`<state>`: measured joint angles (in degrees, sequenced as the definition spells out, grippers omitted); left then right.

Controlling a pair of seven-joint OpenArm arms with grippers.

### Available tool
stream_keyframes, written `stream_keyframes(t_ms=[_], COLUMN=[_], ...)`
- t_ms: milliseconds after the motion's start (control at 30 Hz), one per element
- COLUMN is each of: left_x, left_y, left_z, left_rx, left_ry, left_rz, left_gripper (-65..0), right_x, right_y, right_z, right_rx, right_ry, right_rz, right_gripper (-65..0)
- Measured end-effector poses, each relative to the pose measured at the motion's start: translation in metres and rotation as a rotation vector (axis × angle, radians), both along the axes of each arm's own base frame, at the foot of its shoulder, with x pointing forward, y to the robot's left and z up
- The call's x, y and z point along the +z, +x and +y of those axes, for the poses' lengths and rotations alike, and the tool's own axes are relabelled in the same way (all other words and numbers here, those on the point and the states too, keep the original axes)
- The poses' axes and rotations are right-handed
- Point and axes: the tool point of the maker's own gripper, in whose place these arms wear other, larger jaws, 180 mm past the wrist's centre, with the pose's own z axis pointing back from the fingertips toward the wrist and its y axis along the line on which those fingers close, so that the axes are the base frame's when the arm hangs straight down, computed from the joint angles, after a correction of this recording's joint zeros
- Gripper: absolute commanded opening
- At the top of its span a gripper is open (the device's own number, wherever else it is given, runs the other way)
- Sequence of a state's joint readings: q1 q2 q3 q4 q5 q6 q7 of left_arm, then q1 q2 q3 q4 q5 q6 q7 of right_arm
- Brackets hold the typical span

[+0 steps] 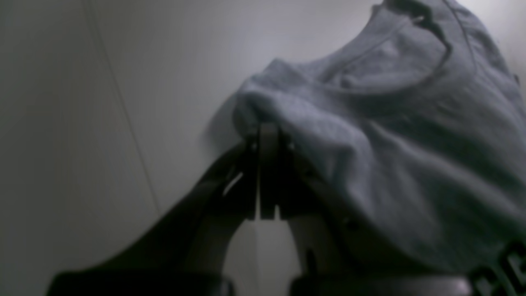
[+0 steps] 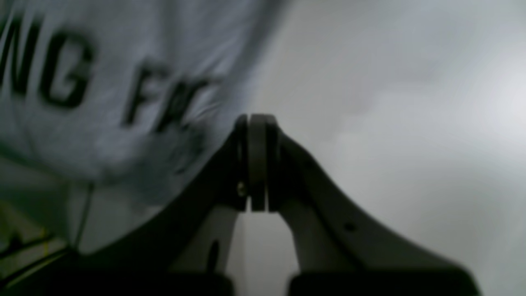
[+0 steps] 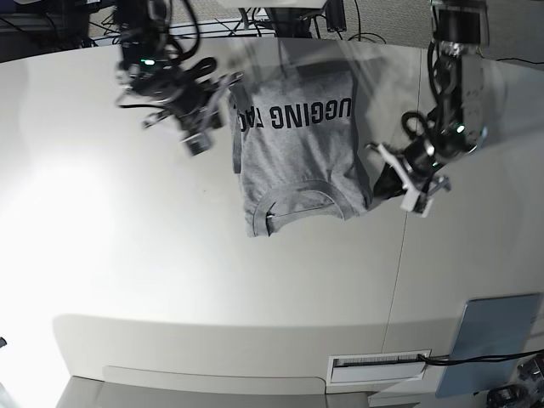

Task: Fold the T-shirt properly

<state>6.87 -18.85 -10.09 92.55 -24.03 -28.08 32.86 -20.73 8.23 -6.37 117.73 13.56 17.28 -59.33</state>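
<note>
Grey T-shirt [image 1: 411, 144] collar beside empty left claw [image 1: 267, 135]; base view alone shows right claw [image 3: 231, 85] shut empty.

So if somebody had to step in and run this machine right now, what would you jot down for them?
Left gripper: shut, empty, near the T-shirt's shoulder beside the collar.
Right gripper: shut, empty; the shirt's edge lies just beside it.
The shirt lies on the white table, lettering up, collar towards the near edge, sides already turned in.
Done: the shirt is folded, sides turned in.
Left: only draw the arms back.
A grey-blue panel sits at the near corner; leave it alone.
</note>
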Motion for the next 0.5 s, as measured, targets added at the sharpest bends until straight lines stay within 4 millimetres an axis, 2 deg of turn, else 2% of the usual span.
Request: stream_keyframes(t_ms=[100,233,433,500], left_x=[0.006,0.002,0.002,-0.003], left_y=[-0.020,-0.055,-0.117,-0.143], left_z=[0.018,0.053,0.091,0.103], left_rx=[0.055,0.147,0.248,0.272], left_ry=[-0.008,0.004,0.018,0.048], left_rz=[0.014,0.084,0.177,0.236], left_gripper=[-65.0,-65.0,-65.0,-65.0], right_x=[0.017,0.030,0.038,0.033], right_y=[-0.005,-0.028,-0.083,-0.106], right_z=[-0.033,-0.077,-0.121,-0.133], right_rx=[-0.088,-0.190,-0.288,-0.314], right_ry=[-0.042,-0.131,-0.251,-0.286], right_rz=[-0.033,-0.009,0.095,0.177], right_gripper=[-65.0,-65.0,-65.0,-65.0])
